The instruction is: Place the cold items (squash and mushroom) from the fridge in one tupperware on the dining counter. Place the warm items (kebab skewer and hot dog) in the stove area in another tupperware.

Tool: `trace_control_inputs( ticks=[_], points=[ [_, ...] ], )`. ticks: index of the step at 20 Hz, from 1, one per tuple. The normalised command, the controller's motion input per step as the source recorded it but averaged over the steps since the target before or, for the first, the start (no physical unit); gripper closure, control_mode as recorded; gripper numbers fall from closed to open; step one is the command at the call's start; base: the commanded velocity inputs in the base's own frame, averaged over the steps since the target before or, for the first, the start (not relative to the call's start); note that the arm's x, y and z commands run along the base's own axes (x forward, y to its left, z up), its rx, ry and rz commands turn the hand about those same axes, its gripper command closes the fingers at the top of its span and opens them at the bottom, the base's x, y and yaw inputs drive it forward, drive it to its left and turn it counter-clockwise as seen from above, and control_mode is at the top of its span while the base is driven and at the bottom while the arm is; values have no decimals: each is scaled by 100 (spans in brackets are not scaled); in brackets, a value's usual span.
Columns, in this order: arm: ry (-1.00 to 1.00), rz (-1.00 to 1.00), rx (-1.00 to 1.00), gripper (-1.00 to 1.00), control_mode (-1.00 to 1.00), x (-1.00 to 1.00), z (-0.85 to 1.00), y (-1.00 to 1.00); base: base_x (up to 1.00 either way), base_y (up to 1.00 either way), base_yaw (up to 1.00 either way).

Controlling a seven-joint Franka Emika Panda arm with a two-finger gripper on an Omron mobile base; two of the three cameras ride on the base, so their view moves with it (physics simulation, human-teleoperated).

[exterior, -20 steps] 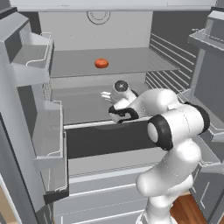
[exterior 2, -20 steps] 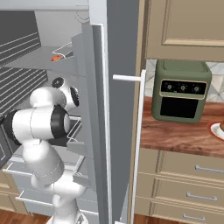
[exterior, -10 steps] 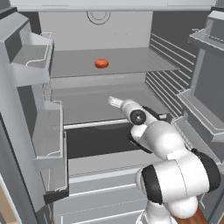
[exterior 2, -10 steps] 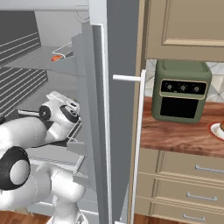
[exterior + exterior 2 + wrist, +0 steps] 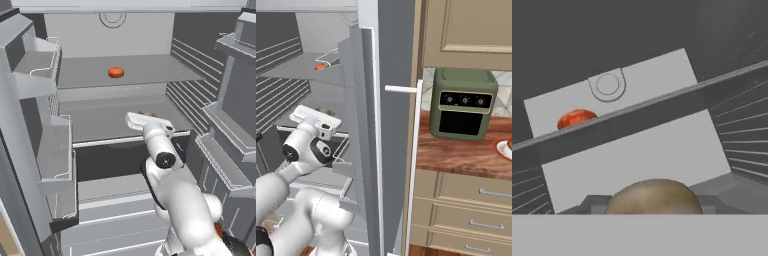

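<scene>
My gripper [image 5: 143, 119] reaches into the open fridge at the front edge of the middle shelf [image 5: 110, 125]. In the hand view a brown, domed mushroom [image 5: 654, 197] sits between the two fingers, and the gripper [image 5: 654, 205] is shut on it. A sliver of the mushroom [image 5: 324, 111] shows behind the white hand. A round orange-red item, the squash by its look, [image 5: 116, 72] lies on the upper shelf, farther back and to the left; the hand view also catches this squash [image 5: 576, 119]. The kebab skewer, hot dog and tupperware are out of view.
Door bins [image 5: 55, 150] flank the fridge opening on the left, and more door shelves [image 5: 225, 125] stand on the right. The open fridge door [image 5: 381, 125] separates the arm from a wooden counter [image 5: 466, 157] with a green air fryer [image 5: 463, 102] and a plate [image 5: 503, 148].
The arm has swung its elbow from high on the right down in front of the drawers. The hand stays at the middle shelf's front edge, a little lower.
</scene>
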Motion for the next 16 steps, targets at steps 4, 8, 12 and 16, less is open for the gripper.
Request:
trace_control_inputs(
  ticks=[4,8,12,16],
  points=[
    [7,-9,13,100,-100,-72,14,-13,0,0,0],
    [10,-13,56,100,-100,-92,17,-47,0,0,0],
    [38,-16,41,100,-100,-79,26,-39,0,0,0],
    [63,-18,16,100,-100,-45,6,-26,0,0,0]
  ],
)
